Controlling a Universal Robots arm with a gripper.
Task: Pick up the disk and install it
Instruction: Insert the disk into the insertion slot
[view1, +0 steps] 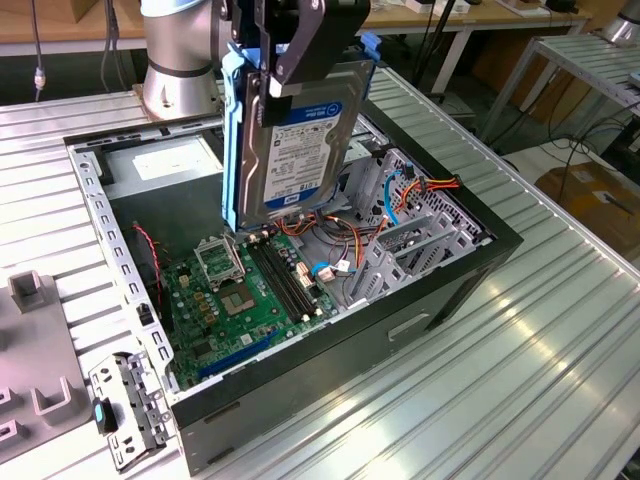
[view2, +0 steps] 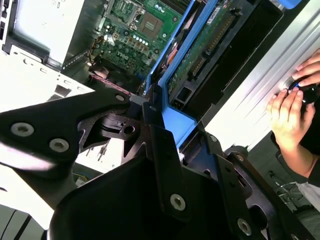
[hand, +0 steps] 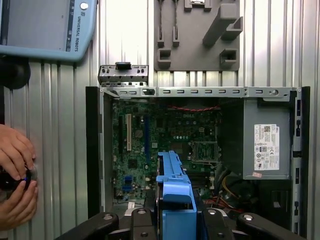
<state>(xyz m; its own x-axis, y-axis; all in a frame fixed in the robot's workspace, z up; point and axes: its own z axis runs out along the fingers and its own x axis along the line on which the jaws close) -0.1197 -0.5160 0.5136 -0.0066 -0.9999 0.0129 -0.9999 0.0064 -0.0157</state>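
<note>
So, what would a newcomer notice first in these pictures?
The disk, held nearly upright in the hand, hangs over the open case in the middle of the exterior view. Below it, inside the case, lies the green board.

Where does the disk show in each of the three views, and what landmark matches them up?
Exterior view: the disk hangs upright, label toward the camera, above the open computer case.
First wrist view: the disk is edge-on, blue rail nearest, over the case interior.
Second wrist view: the disk shows its blue rail, over the case.
Shared landmark: the green motherboard inside the case.
</note>
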